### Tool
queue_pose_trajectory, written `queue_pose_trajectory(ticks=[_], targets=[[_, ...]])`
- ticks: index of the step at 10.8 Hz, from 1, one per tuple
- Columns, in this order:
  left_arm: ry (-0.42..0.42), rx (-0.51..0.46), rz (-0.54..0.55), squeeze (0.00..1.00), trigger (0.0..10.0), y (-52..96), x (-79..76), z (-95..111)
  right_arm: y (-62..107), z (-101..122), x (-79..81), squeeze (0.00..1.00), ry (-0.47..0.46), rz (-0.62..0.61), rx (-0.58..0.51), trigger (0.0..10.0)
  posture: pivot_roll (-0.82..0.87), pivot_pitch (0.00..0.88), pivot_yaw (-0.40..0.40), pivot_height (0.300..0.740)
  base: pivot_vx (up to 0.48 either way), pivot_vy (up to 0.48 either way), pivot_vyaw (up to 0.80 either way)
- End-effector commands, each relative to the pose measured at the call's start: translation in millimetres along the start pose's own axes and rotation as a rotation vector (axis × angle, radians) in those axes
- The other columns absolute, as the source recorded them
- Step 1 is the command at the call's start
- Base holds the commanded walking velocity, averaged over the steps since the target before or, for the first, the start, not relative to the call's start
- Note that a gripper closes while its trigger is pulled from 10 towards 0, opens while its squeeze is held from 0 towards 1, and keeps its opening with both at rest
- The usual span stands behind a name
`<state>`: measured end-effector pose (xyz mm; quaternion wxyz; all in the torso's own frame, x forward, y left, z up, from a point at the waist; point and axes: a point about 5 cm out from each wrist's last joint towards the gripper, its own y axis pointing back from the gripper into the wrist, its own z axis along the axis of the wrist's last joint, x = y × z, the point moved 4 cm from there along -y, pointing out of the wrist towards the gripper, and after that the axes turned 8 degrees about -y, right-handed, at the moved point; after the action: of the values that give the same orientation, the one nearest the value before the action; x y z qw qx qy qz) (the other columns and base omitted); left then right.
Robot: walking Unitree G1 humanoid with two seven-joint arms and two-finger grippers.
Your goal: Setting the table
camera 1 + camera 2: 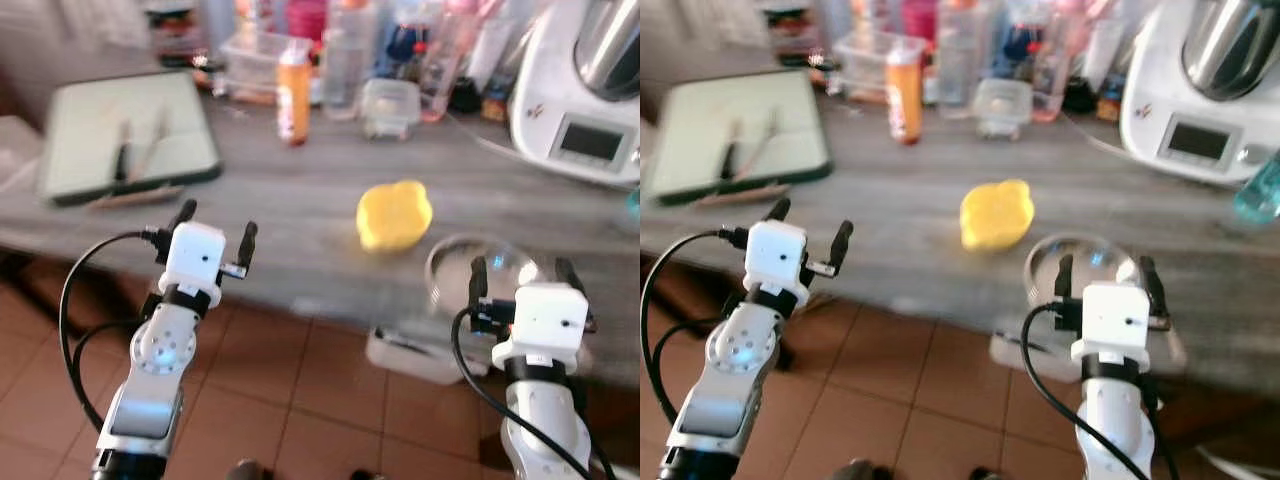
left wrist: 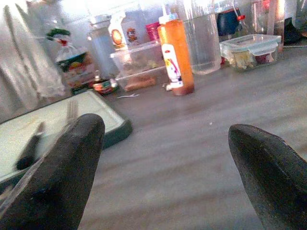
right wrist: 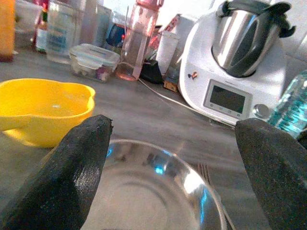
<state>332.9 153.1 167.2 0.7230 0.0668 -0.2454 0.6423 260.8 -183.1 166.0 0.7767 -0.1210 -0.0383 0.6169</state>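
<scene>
Grey counter point(image 1: 300, 200) | yellow bowl point(image 1: 394, 214) empty | metal plate point(image 1: 480, 270) empty | left pincer point(image 1: 216, 228) apart | right pincer point(image 1: 523, 279) apart

Both silver arms reach forward and up, elbows bent, black cables looping beside them. The left tool point(image 1: 215, 226), a white boxy wrist block with two long black fingers point(image 2: 62, 177), is raised with its fingers spread wide apart and nothing between them. The right tool point(image 1: 521, 271), of the same build, is likewise held up with its black fingers point(image 3: 67, 177) parted and empty.
</scene>
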Motion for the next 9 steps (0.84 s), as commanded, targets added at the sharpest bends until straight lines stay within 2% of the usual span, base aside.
queue_pose_trajectory(ticks=[1,9], targets=[[-0.006,0.016,-0.012,0.0,10.0,0.4,-2.3,-3.1,0.7,-3.1,-4.3,0.0,0.011,-0.017,0.008,10.0,0.15,0.095,-0.026,0.74,-0.379,0.0,0.0],[-0.005,0.022,-0.034,0.0,10.0,-1.6,-6.8,-6.3,-2.9,-3.0,-6.0,0.0,0.02,-0.025,-0.003,10.0,0.15,0.09,-0.021,0.74,-0.364,0.0,0.0]])
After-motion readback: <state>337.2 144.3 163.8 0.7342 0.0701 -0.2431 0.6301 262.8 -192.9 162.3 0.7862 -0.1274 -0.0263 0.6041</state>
